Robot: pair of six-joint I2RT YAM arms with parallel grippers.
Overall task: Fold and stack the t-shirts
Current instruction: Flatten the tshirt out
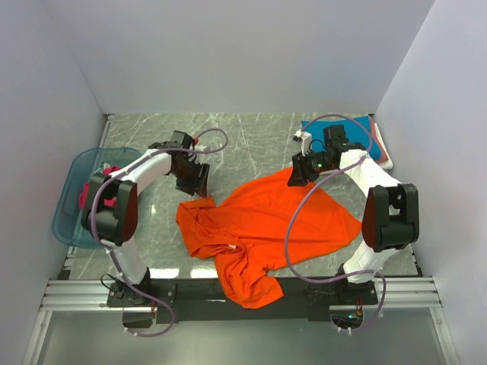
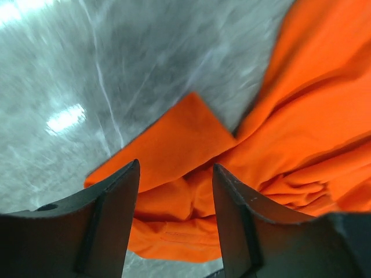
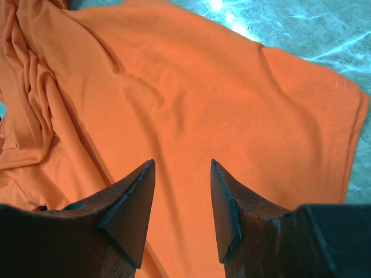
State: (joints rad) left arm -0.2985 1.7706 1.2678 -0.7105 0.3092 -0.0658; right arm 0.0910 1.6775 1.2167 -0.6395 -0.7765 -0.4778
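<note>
Our left gripper (image 2: 175, 168) hovers with jaws parted and nothing between them, over a pointed corner of the orange t-shirt (image 1: 259, 220). Our right gripper (image 3: 182, 163) stands less widely parted and empty above a flat stretch near its hem. The shirt lies rumpled mid-table, spilling over the edge at 6 o'clock. On the grey marbled table (image 1: 251, 141), a translucent blue tub (image 1: 68, 220) with magenta cloth (image 1: 111, 169) sits at 9 o'clock and a folded teal t-shirt (image 1: 310, 126) at 2 o'clock. Plain white walls (image 1: 228, 53) surround it.

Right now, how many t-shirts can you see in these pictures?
3 plainly: the orange t-shirt crumpled mid-table, a folded teal t-shirt at the far right, and magenta cloth in the blue tub at left. Others may hide beneath the teal one.
</note>
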